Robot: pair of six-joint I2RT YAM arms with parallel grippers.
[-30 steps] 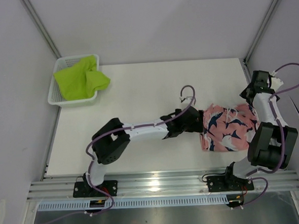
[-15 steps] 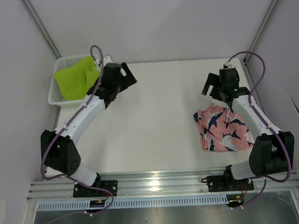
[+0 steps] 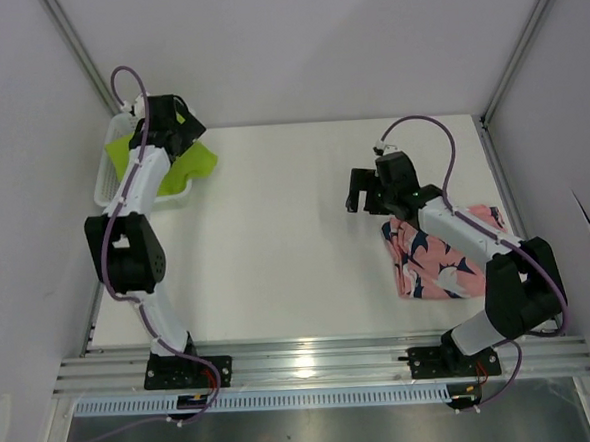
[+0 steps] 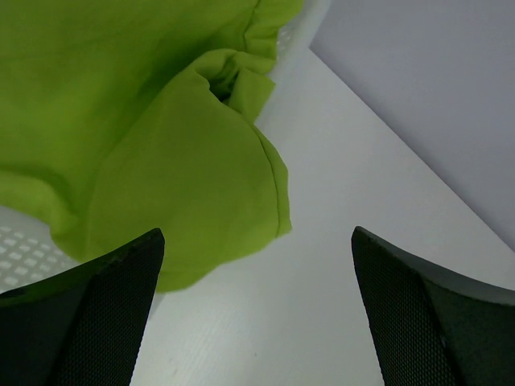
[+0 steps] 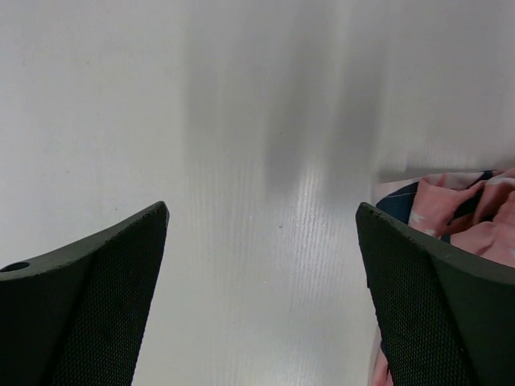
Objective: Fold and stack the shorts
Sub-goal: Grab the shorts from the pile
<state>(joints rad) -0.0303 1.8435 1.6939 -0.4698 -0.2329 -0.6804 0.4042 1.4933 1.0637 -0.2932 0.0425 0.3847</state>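
The lime-green shorts (image 3: 189,165) lie crumpled in the white mesh basket (image 3: 106,190) at the back left, one lobe spilling over its rim onto the table. My left gripper (image 3: 181,130) hovers over them, open and empty. In the left wrist view the green shorts (image 4: 161,137) fill the upper left, ahead of my left gripper (image 4: 256,265). The coral-pink printed shorts (image 3: 446,257) lie bunched at the right front. My right gripper (image 3: 362,199) hangs open just left of their far corner. The right wrist view shows the pink shorts (image 5: 475,211) beside my right gripper (image 5: 261,241).
The basket's mesh wall (image 4: 16,249) shows under the green cloth. Grey enclosure walls and slanted frame posts (image 3: 84,54) close in the table at the back and sides. An aluminium rail (image 3: 314,360) with both arm bases runs along the near edge.
The left arm swung from the pink shorts across to the basket. The right arm came in from the right edge to the pink shorts' left corner. Both jaws stand wide.
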